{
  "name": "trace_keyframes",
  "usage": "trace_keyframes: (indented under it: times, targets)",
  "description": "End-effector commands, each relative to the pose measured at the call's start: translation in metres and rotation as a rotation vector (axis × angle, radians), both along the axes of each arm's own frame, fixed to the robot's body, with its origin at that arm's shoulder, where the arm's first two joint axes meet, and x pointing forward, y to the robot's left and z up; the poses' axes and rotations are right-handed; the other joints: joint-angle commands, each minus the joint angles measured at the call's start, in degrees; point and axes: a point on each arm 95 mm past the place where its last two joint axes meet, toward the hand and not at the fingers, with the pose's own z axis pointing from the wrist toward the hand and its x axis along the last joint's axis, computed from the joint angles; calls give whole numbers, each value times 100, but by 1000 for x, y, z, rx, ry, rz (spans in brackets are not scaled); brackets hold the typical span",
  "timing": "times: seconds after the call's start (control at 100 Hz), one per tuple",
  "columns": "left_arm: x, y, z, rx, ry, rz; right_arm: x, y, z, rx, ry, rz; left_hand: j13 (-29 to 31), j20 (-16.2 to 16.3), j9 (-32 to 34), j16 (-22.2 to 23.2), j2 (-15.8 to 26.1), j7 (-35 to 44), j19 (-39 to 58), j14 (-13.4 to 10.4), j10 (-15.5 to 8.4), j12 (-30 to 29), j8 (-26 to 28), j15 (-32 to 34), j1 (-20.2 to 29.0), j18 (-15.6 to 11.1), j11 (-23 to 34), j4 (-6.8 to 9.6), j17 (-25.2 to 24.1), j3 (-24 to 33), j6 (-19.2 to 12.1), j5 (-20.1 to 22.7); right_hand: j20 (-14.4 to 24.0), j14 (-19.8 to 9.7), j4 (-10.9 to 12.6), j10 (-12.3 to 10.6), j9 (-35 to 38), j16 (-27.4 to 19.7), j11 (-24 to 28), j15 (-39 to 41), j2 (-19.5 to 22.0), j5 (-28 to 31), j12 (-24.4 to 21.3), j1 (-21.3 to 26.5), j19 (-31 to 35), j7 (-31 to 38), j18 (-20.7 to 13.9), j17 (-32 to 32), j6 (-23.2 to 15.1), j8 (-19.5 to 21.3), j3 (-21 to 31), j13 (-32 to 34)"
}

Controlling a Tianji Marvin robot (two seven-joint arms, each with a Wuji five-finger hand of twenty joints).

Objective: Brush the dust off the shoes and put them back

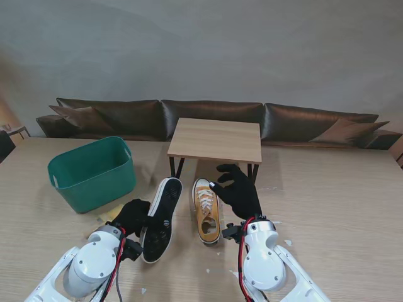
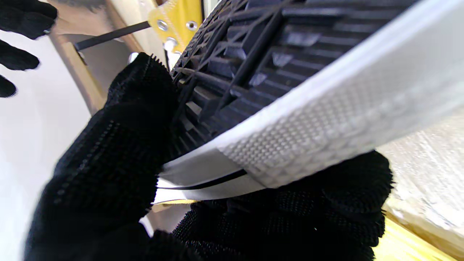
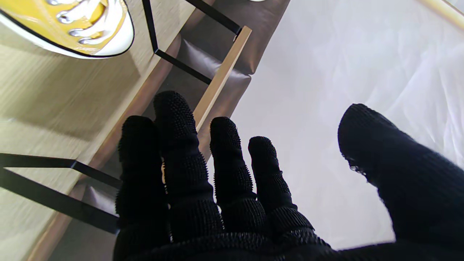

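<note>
The green bin (image 1: 92, 172) stands on the tabletop (image 1: 340, 201) at the robot's left, far side; as far as its interior shows, nothing is visible in it. Left hand (image 1: 131, 216): closed around the edge of a shoe (image 1: 160, 218) that is tipped on its side with the black sole turned up; in the wrist view the gloved fingers (image 2: 119, 152) press on the tread and white sidewall. Right hand (image 1: 238, 189): fingers spread and extended, holding nothing, raised beside the second shoe (image 1: 206, 209), a yellow sneaker resting upright between the two hands. A small wooden stand (image 1: 215, 139) sits just beyond both shoes. A yellow item (image 1: 108, 215) lies partly hidden behind the left hand; identity unclear.
</note>
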Motion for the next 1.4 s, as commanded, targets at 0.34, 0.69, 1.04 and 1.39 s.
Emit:
trace_keyframes:
  times: [0.34, 0.69, 1.04, 1.39]
  targets:
    - [38, 0, -8, -29, 76, 31, 2, -9, -22, 36, 63, -17, 449, 149, 200, 198, 673, 668, 302, -524, -187, 190, 287, 636, 1122, -178, 254, 252, 6, 1253, -558, 215, 134, 95, 153, 44, 163, -52, -40, 12, 227, 159, -37, -145, 7, -105, 72, -828, -112, -55, -34, 119]
    - [55, -7, -19, -19, 123, 19, 3, -11, -27, 37, 69, -27, 414, 289, -71, 370, 691, 648, 422, -527, -44, 382, 304, 546, 1134, -108, 182, 273, -332, 1197, -548, 205, 137, 93, 161, 46, 144, -47, -74, -13, 252, 256, -25, -158, -28, -142, 106, -874, -171, -41, -33, 73]
    - [61, -16, -23, -31, 188, 32, 3, -12, -28, 47, 75, -32, 146, 590, -739, 1018, 796, 188, 610, -408, 284, 880, 286, 610, 965, -56, 128, 285, -807, 1015, -183, -23, 150, 102, 166, 56, 138, -39, -75, -2, 266, 265, -11, -151, -34, -167, 106, -873, -150, -18, -25, 87]
    - [64, -16, -22, 10, 205, 48, 2, -12, -30, 63, 80, -34, -285, 933, -1299, 1228, 843, -1678, 613, -115, 525, -206, 218, 751, -218, -49, 190, 258, -1255, 1603, 140, 40, 159, 100, 167, 64, 142, -36, -76, 4, 274, 276, -9, -146, -39, -172, 103, -872, -138, -2, -16, 88]
